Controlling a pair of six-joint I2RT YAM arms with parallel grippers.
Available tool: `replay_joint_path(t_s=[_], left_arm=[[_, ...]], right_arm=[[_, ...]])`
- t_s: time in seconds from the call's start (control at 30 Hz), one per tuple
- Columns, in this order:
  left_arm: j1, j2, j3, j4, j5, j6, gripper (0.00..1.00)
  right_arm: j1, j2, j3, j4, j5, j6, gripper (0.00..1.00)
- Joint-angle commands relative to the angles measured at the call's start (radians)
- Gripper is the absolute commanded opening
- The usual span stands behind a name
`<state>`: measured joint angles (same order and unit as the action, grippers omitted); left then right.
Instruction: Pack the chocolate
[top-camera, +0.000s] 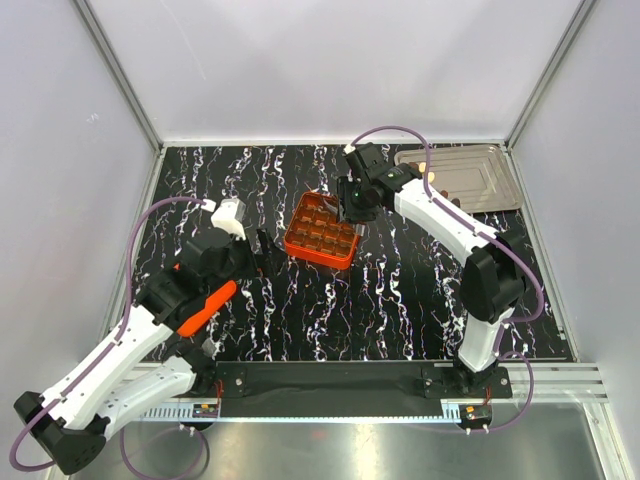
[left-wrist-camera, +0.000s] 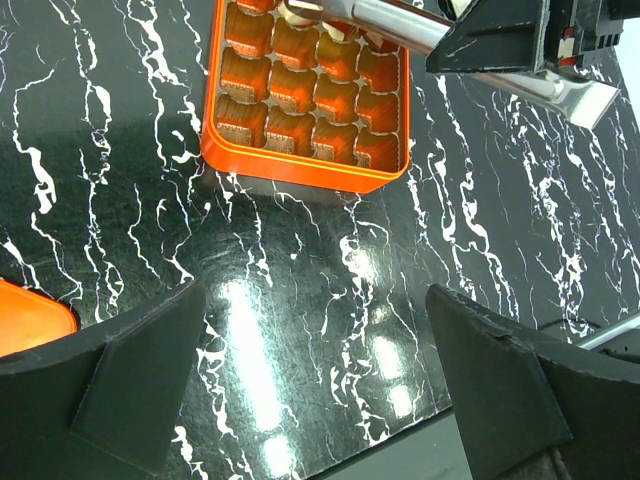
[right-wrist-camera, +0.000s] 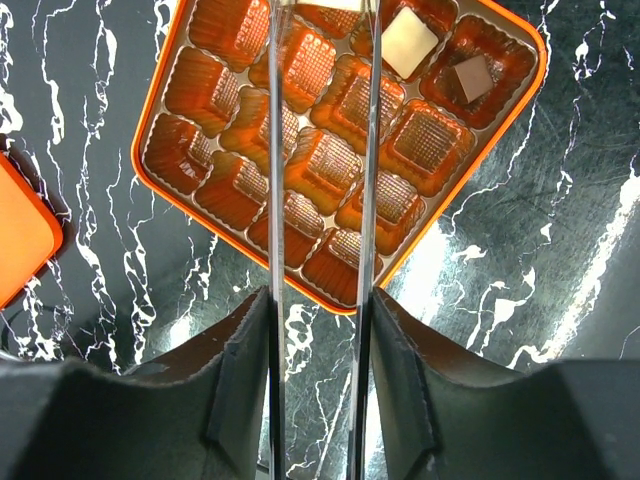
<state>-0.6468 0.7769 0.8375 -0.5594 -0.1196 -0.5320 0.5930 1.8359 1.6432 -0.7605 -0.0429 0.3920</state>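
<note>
The orange grid box (top-camera: 322, 231) sits mid-table. In the right wrist view a cream chocolate (right-wrist-camera: 410, 42) and a dark brown chocolate (right-wrist-camera: 472, 78) lie in two neighbouring cells of the box (right-wrist-camera: 180, 215). My right gripper (right-wrist-camera: 320, 300) holds metal tongs (right-wrist-camera: 275, 200), whose blades reach over the box. A cream bit (right-wrist-camera: 322, 4) shows between the tong tips at the frame's top edge. My left gripper (left-wrist-camera: 310, 370) is open and empty, hovering over bare table just near-left of the box (left-wrist-camera: 300, 165). Small chocolate pieces (top-camera: 440, 190) lie on the silver tray.
The silver metal tray (top-camera: 480, 170) stands at the back right. A flat orange piece (top-camera: 205, 305), like a lid, lies partly under my left arm; it also shows in the left wrist view (left-wrist-camera: 30, 320) and the right wrist view (right-wrist-camera: 20, 240).
</note>
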Motion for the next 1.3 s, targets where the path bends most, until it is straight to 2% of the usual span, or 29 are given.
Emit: replay_joint_path(t_s=[0.0, 0.23, 0.37, 0.4, 0.6, 0.77, 0.9, 1.27], left_arm=[[-0.002, -0.002, 0.038, 0.035, -0.005, -0.003, 0.99], [-0.001, -0.013, 0.040, 0.026, -0.008, -0.003, 0.99], [-0.001, -0.028, 0.043, 0.016, -0.017, 0.000, 0.99], [-0.001, -0.033, 0.043, 0.013, -0.020, 0.000, 0.99], [-0.001, -0.041, 0.034, 0.012, -0.017, 0.001, 0.99], [-0.001, -0.045, 0.028, 0.013, -0.015, 0.004, 0.99], [-0.001, -0.041, 0.026, 0.018, -0.014, 0.006, 0.99], [-0.001, -0.030, 0.025, 0.013, -0.020, 0.007, 0.99]], right_arm=[[0.010, -0.029, 0.043, 0.003, 0.034, -0.013, 0.49], [0.011, -0.047, 0.158, -0.065, 0.080, -0.050, 0.50], [0.004, -0.084, 0.230, -0.128, 0.199, -0.087, 0.50], [-0.011, -0.098, 0.234, -0.155, 0.263, -0.105, 0.50], [-0.168, -0.153, 0.153, -0.192, 0.333, -0.130, 0.50], [-0.356, -0.197, -0.004, -0.165, 0.311, -0.133, 0.50], [-0.453, -0.207, -0.085, -0.111, 0.244, -0.139, 0.50], [-0.516, -0.136, -0.086, -0.057, 0.141, -0.183, 0.50]])
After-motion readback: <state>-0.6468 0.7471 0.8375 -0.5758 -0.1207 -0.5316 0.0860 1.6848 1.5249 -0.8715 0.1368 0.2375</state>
